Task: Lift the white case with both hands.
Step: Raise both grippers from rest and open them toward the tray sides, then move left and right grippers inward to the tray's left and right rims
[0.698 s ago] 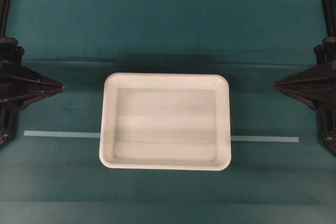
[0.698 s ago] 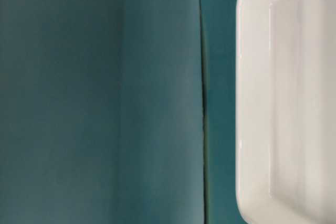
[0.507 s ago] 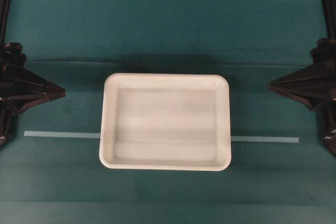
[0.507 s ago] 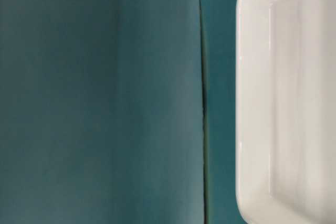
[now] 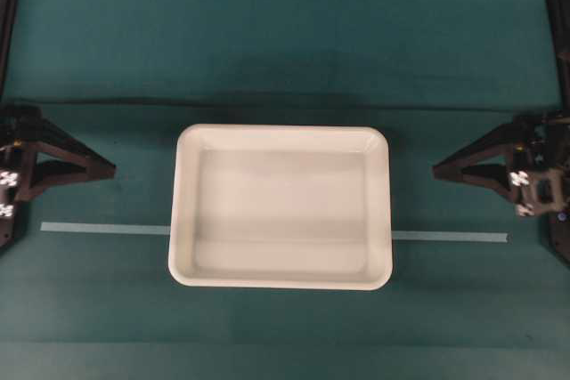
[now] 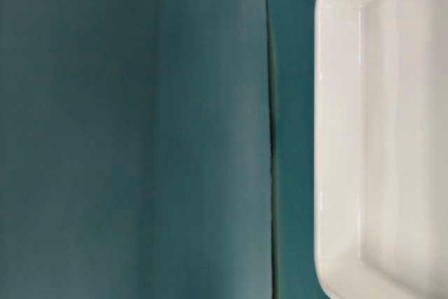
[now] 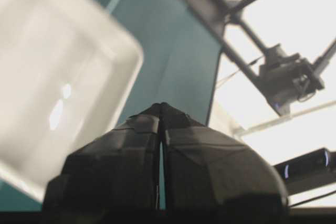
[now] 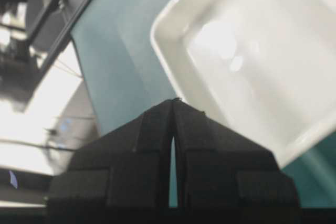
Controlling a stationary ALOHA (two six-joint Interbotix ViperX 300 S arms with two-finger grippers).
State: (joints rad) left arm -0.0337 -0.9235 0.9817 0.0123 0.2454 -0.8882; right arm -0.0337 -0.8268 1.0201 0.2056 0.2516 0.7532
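The white case (image 5: pixel 280 206) lies flat on the teal table cloth in the middle of the overhead view, empty. It also fills the right side of the table-level view (image 6: pixel 381 138). My left gripper (image 5: pixel 112 167) is shut, its pointed tip aimed at the case's left side with a clear gap of cloth between. My right gripper (image 5: pixel 435 172) is shut too, pointing at the case's right side, a little closer. In the left wrist view the shut tips (image 7: pixel 161 105) sit beside the case (image 7: pixel 52 77); in the right wrist view the tips (image 8: pixel 173 101) are near the case's corner (image 8: pixel 252 51).
A pale tape strip (image 5: pixel 102 228) runs across the cloth under the case and out to the right (image 5: pixel 450 237). A fold seam (image 6: pixel 270 138) crosses the cloth. Black frame posts (image 5: pixel 557 6) stand at the far corners.
Both grippers have moved inward toward the case and rotated, so their white x-marked tags now show. The case has not moved.
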